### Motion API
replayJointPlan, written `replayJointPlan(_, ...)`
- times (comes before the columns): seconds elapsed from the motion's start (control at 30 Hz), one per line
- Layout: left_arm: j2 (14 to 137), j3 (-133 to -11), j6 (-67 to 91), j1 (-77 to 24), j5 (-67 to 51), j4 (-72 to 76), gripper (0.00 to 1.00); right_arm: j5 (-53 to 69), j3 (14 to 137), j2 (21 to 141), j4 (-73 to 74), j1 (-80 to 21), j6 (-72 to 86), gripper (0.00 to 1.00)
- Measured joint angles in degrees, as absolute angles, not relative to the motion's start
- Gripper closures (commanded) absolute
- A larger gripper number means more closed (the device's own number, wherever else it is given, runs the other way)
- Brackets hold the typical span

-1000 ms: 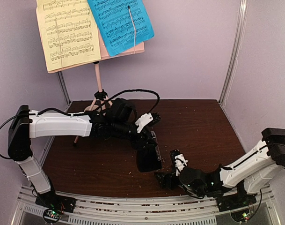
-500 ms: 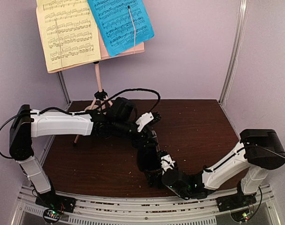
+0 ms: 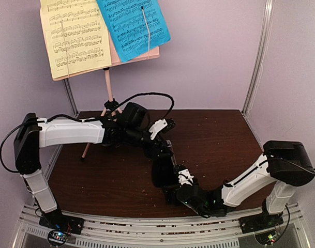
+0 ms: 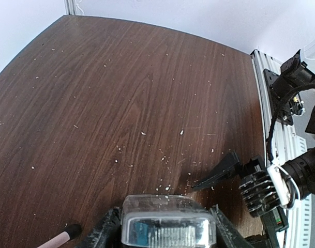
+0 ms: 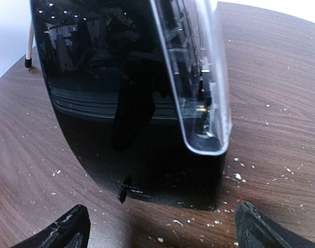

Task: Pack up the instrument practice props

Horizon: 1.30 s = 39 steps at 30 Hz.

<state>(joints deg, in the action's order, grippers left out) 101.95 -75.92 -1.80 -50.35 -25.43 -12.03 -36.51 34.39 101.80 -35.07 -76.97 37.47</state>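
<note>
Metronome (image 3: 164, 173) first: the black pyramid stands near the front middle of the brown desk (image 3: 219, 139), with its clear cover (image 5: 193, 77) on the side that shows to the right in the right wrist view. The left claw (image 3: 165, 155) comes down on its top from the left. In the left wrist view a finger sits tight against each side of the narrow upper end, so this claw is closed on the metronome at about half its spread. Its base is down at the desk surface with a dark shadow beneath, and I cannot tell whether it rests there or hangs just above.

The right claw (image 3: 173, 195) lies low at the front edge of the desk, just before the foot of the metronome. Its jaws stand wide apart, and each finger (image 5: 64, 230) reaches past a corner of the base without touching it. Nothing is held in it.

The pink music stand (image 3: 109, 88) stands upright at the back left corner, well apart from both claws, with its tripod feet on the desk. A yellow page (image 3: 74, 36) sits on its left side and a blue page (image 3: 131, 26) on its right, the blue one tilted and overlapping the yellow one's edge. Small pale crumbs (image 4: 162, 186) are scattered over the wood.
</note>
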Motion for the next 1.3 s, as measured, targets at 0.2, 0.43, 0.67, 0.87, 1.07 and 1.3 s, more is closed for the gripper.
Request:
replayJointPlan(0.2, 102.3, -76.4, -1.5, -49.9, -27.4, -12.5, 0.61, -36.4, 31.8, 97.5, -33.9, -76.9, 36.6, 0.00)
replayJointPlan(0.43, 102.3, -76.4, 0.4, -49.7, -27.8, -12.2, 0.63, -34.6, 24.1, 89.6, -36.0, -76.9, 33.7, 0.00)
replayJointPlan(0.67, 102.4, -76.3, 3.2, -49.7, -29.1, -12.0, 0.63, -32.8, 22.4, 88.9, -38.8, -77.0, 31.1, 0.00)
replayJointPlan(0.87, 102.4, -76.2, 4.1, -50.0, -29.6, -11.8, 0.63, -32.1, 26.5, 95.7, -40.9, -77.0, 30.2, 0.00)
replayJointPlan(1.07, 102.4, -76.2, 4.3, -50.0, -29.7, -11.7, 0.63, -31.7, 29.8, 99.1, -40.6, -77.0, 29.9, 0.00)
replayJointPlan(1.3, 102.4, -76.1, 4.4, -50.0, -29.8, -11.6, 0.62, -32.8, 32.1, 100.4, -38.3, -77.0, 30.0, 0.07)
